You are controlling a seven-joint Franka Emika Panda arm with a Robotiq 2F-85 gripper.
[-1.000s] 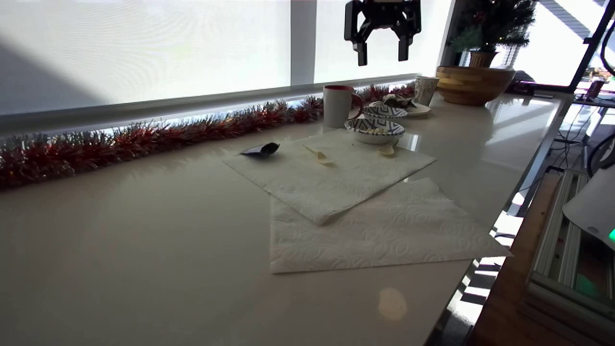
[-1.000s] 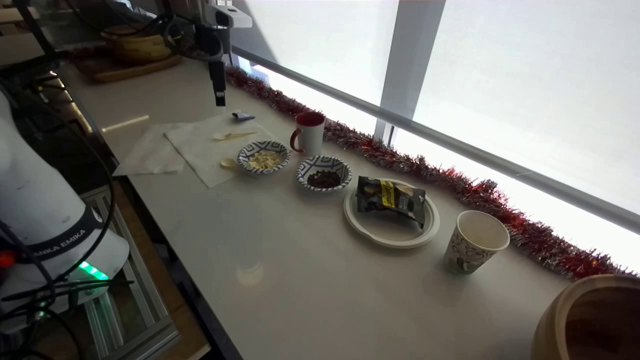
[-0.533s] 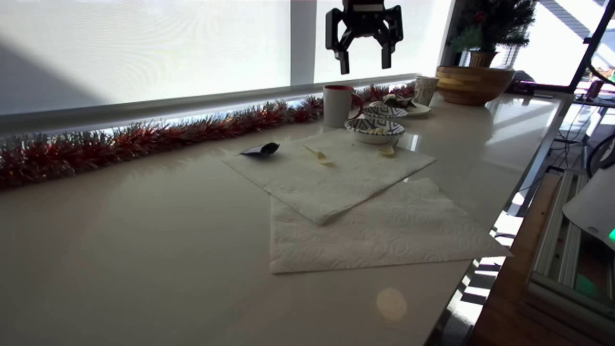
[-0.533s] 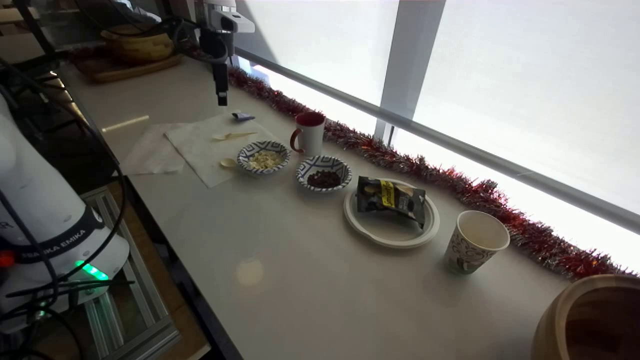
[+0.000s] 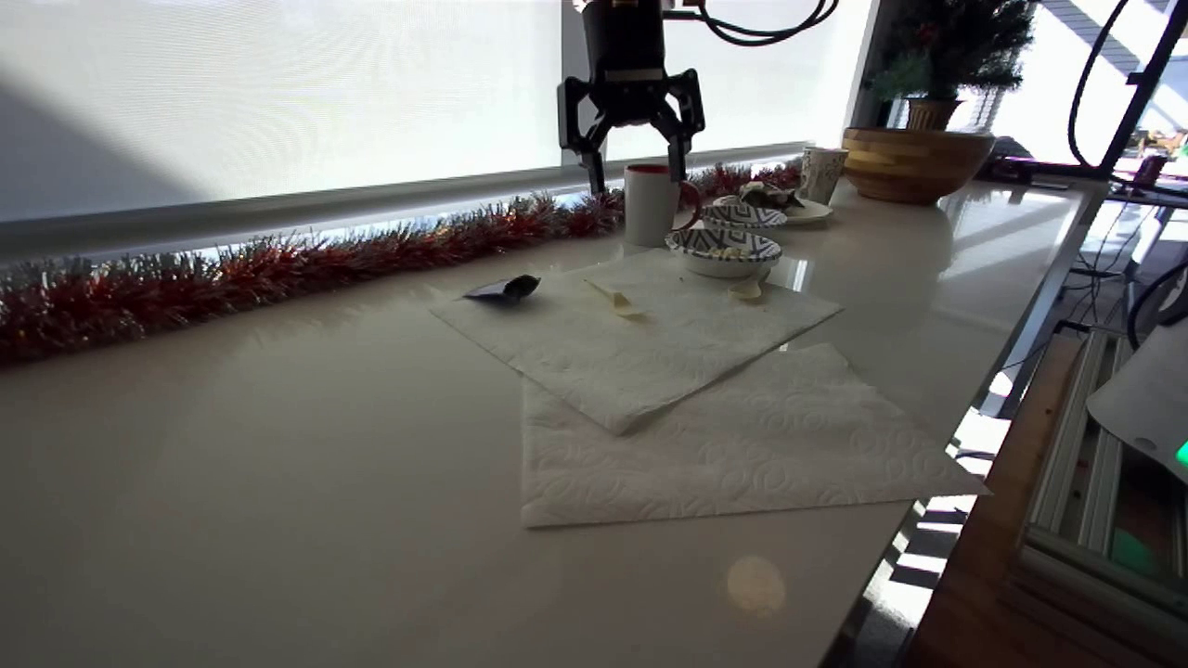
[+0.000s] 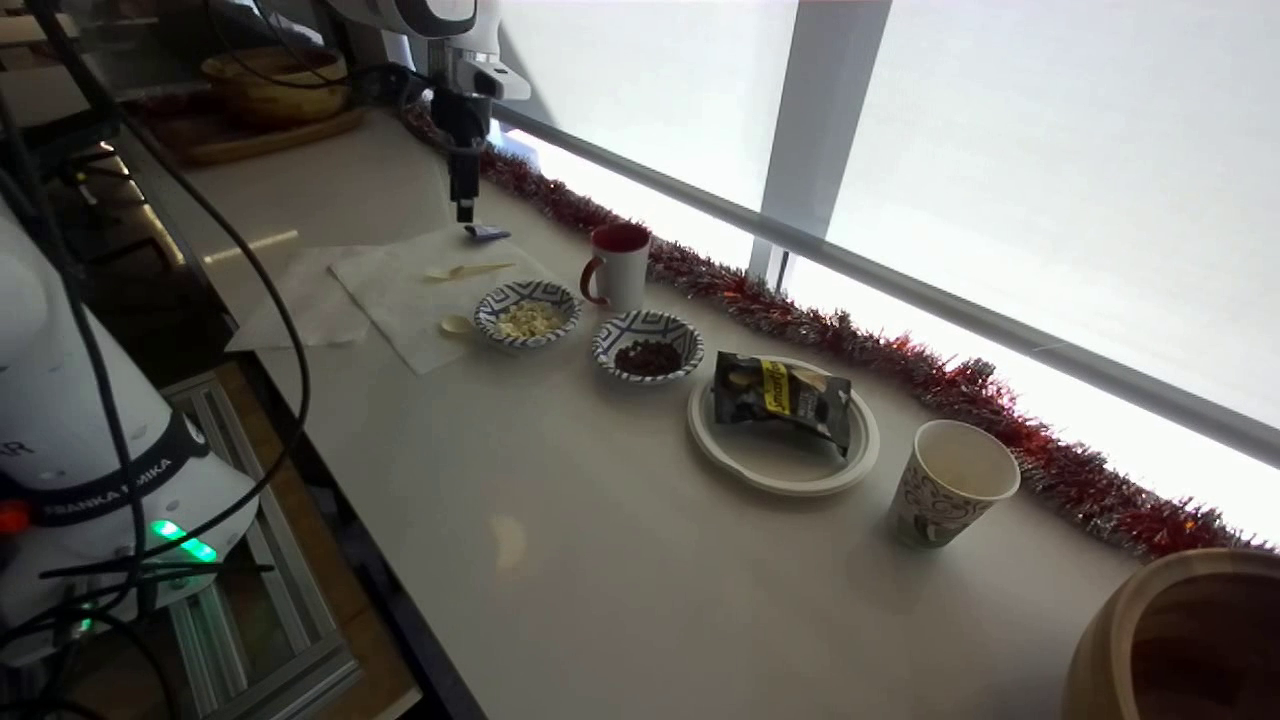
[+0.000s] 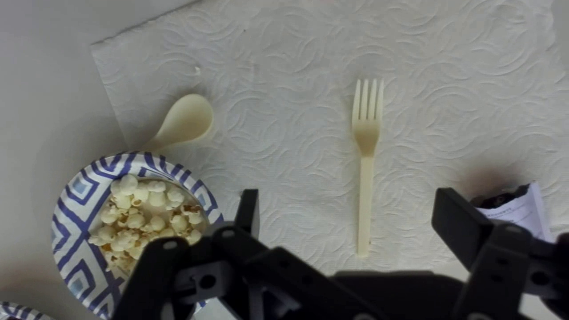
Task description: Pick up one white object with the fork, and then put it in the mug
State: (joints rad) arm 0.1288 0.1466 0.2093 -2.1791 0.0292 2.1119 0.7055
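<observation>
Spread and empty, the black gripper (image 7: 349,209) hangs over white paper towel (image 7: 289,111), probably to straddle the cream plastic-looking fork (image 7: 366,149) lying there; the white, red-handled cylindrical mug (image 6: 628,278) stands just beside the blue-patterned bowl (image 7: 73,209) of pale popcorn (image 7: 135,220), presumably for easy transfer.

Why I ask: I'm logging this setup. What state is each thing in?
Tool: open, holding nothing.
Fork: lying loose on paper towel.
Spoon: lying, partly hidden.
Small packet: looks open.
Patterned bowl: upright, popcorn inside.
Other patterned bowl: upright, dark bits inside.
Mug: upright, contents hidden.
Paper cup: upright, uncovered.
Black bag: lying on plate.
Window shades: lowered.
</observation>
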